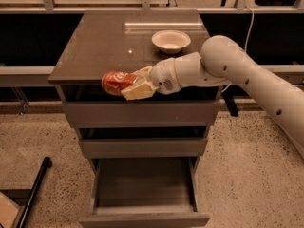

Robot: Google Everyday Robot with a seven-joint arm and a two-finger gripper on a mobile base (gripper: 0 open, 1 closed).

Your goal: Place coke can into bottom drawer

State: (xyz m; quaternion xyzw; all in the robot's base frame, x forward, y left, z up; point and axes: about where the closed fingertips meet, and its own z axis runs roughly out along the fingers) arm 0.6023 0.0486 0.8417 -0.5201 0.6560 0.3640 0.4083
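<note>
The red coke can (114, 82) lies on its side in my gripper (134, 84), whose cream fingers (137, 92) are shut on it. I hold it at the front edge of the cabinet top (95, 46), in front of the top drawer line. The bottom drawer (145, 194) is pulled open below, a wide grey-brown box with nothing visible inside. My white arm (237, 70) reaches in from the right.
A white bowl (171, 41) stands on the cabinet top behind my wrist. Two shallower drawers (142, 146) above the open one are closed. A black bar (33, 194) lies on the speckled floor at left. A railing runs behind the cabinet.
</note>
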